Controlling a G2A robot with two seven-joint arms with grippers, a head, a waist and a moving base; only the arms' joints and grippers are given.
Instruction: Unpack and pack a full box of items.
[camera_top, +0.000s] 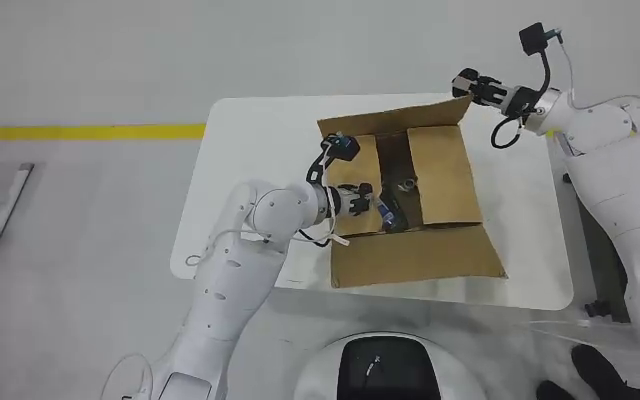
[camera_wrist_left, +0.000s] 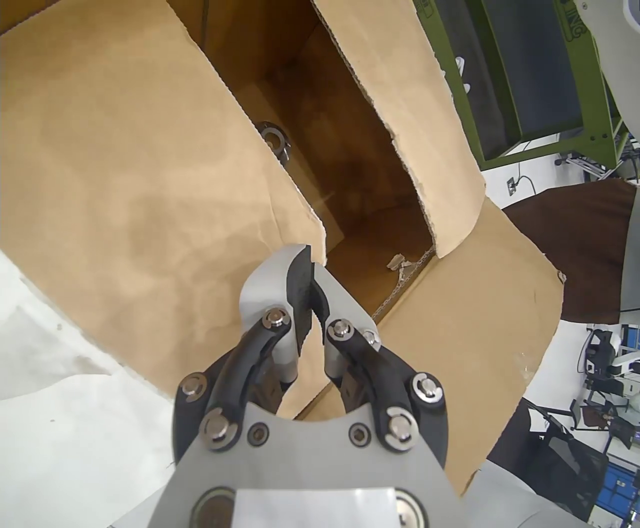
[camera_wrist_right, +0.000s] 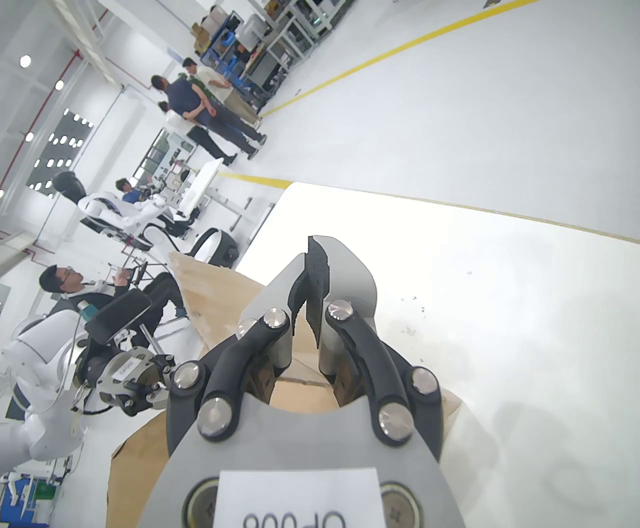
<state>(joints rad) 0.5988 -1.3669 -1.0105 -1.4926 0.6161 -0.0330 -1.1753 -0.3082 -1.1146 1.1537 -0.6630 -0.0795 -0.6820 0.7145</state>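
Observation:
A cardboard box (camera_top: 440, 175) stands open on the white table (camera_top: 250, 140), its front and back flaps spread outward, the side flaps folded inward. Deep inside lies a round metal part (camera_wrist_left: 274, 140), also seen from above (camera_top: 407, 184), with a small dark item (camera_top: 390, 212) nearer the front wall. My left gripper (camera_wrist_left: 307, 272) is shut, its tips right at the inner corner of the box's left flap (camera_wrist_left: 125, 175); I cannot tell whether cardboard is pinched. In the top view it sits at the opening's left side (camera_top: 366, 192). My right gripper (camera_wrist_right: 314, 260) is shut and holds nothing, hovering by the back flap's far right corner (camera_top: 466, 84).
The front flap (camera_top: 415, 258) lies flat toward the table's near edge. Bare table (camera_wrist_right: 475, 280) stretches behind and to the right of the box. A yellow floor line (camera_top: 100, 131) runs past the table's left. A green metal frame (camera_wrist_left: 525, 75) stands beyond the box.

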